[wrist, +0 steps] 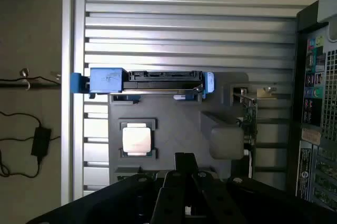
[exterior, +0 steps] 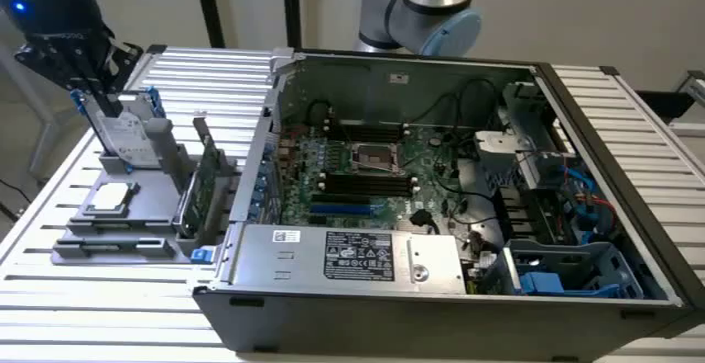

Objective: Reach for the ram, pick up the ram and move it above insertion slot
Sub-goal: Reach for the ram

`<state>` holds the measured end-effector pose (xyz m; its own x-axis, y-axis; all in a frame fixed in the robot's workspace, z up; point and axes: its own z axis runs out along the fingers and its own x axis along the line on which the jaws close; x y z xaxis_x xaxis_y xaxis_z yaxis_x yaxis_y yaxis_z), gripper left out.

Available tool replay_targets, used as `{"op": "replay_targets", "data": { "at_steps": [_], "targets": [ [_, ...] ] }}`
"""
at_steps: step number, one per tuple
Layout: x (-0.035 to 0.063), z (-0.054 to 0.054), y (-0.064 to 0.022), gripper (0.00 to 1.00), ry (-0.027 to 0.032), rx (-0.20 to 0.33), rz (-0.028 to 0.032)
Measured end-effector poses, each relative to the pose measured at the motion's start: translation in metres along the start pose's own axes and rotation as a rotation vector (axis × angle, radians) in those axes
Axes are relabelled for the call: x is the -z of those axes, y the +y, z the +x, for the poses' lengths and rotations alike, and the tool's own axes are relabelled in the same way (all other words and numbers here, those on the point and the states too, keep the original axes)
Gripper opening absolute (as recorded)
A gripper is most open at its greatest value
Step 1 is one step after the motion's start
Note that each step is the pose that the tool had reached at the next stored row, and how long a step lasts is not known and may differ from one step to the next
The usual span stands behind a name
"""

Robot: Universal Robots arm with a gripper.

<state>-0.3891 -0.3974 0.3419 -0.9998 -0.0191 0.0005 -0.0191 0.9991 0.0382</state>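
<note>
Grey plastic holder (exterior: 121, 243) on the slatted table (exterior: 66, 297), at the exterior view's left of the open computer case (exterior: 441, 313), stands its parts on edge in slots, likely so each can be taken from above; the ram (exterior: 185, 206) seems to be the thin green strip along the holder's right side, just beside the larger bracketed card (exterior: 206, 153); the gripper (exterior: 94, 91) hangs over the holder's far end, near the hard drive (exterior: 124, 136), well apart from the ram; it is closed; a processor (exterior: 111, 198) lies flat between; the case wall crowds the ram's right.
</note>
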Motion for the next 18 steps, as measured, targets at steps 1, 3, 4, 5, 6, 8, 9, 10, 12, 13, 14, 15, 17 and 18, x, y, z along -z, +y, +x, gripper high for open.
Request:
{"op": "replay_targets", "data": {
  "at_steps": [1, 3, 4, 5, 6, 8, 9, 10, 12, 13, 14, 15, 17, 18],
  "targets": [
    [0.0000, 0.000, 0.0000, 0.11, 0.0000, 0.000, 0.0000],
    [0.0000, 0.000, 0.0000, 0.11, 0.0000, 0.000, 0.0000],
    [0.0000, 0.000, 0.0000, 0.11, 0.0000, 0.000, 0.0000],
    [0.0000, 0.000, 0.0000, 0.11, 0.0000, 0.000, 0.0000],
    [0.0000, 0.000, 0.0000, 0.11, 0.0000, 0.000, 0.0000],
    [0.0000, 0.000, 0.0000, 0.11, 0.0000, 0.000, 0.0000],
    [0.0000, 0.000, 0.0000, 0.11, 0.0000, 0.000, 0.0000],
    [0.0000, 0.000, 0.0000, 0.11, 0.0000, 0.000, 0.0000],
    [0.0001, 0.000, -0.0001, 0.11, 0.0002, 0.000, 0.0001],
    [0.0002, 0.000, -0.0003, 0.11, 0.0003, 0.000, 0.0002],
    [0.0002, 0.000, -0.0012, 0.11, 0.0001, 0.000, 0.0001],
    [0.0005, 0.000, -0.0025, 0.11, 0.0001, 0.000, 0.0000],
    [0.0016, 0.000, -0.0072, 0.11, 0.0001, 0.000, 0.0000],
    [0.0024, 0.000, -0.0102, 0.11, 0.0001, 0.000, 0.0000]
  ]
}}
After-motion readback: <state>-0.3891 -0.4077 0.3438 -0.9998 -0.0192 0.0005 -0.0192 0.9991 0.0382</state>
